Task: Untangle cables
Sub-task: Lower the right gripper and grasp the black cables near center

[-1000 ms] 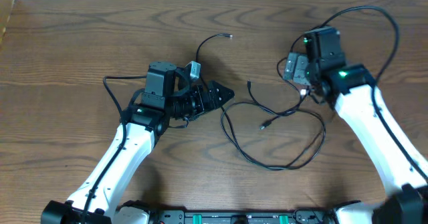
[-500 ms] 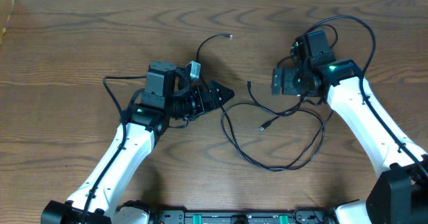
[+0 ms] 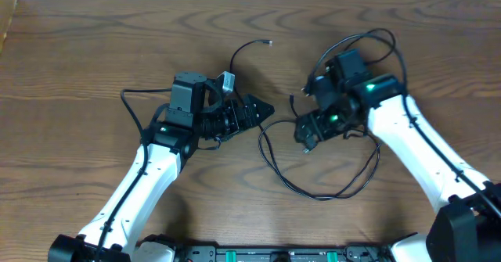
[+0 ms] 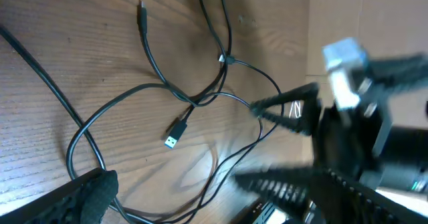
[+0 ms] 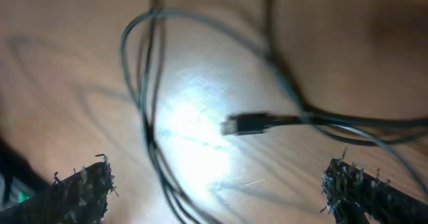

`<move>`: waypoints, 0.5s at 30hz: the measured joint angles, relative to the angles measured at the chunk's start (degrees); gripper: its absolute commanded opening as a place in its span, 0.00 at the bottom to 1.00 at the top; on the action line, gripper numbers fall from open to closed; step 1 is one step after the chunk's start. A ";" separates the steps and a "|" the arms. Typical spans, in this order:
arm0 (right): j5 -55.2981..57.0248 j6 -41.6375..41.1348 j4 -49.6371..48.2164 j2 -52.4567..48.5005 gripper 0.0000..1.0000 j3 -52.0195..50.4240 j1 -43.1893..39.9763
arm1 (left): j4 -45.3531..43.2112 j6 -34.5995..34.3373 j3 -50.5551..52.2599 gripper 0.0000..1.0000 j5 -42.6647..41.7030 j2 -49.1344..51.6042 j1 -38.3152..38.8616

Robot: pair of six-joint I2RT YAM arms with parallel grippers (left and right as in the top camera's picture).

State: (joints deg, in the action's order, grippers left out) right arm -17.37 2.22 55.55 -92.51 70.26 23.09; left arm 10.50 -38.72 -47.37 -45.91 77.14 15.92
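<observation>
Right wrist view blurred: plug of cables under wide-open right claw; left claw open too

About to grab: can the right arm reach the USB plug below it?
Likely yes: the right gripper, jaws open, hovers above the USB plug; nothing covers it, though a cable loop lies close.

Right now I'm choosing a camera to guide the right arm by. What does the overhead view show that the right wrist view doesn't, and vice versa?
Only overhead: both arms, the open left gripper off to one side, the whole black cable loop, and another cable end curling away past the left gripper. Only right wrist: the plug close up, lying flat between the open fingertips of the right gripper. Both: black cable strands on the wooden table.
</observation>
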 measured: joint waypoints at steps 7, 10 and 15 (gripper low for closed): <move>-0.04 5.25 -1.62 0.00 0.99 -7.17 7.45 | 0.00 0.00 0.00 0.96 0.00 0.00 0.00; 0.50 6.40 -4.02 0.00 0.99 -11.72 9.62 | 0.00 0.00 0.00 0.96 0.00 0.00 0.00; 0.85 7.56 -7.06 0.00 0.91 -16.85 11.98 | 0.00 0.00 0.00 0.96 0.00 0.00 0.00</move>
State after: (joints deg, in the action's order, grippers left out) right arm -16.51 9.78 48.49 -92.51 53.41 35.07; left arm 10.50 -38.72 -47.37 -45.91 77.14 15.92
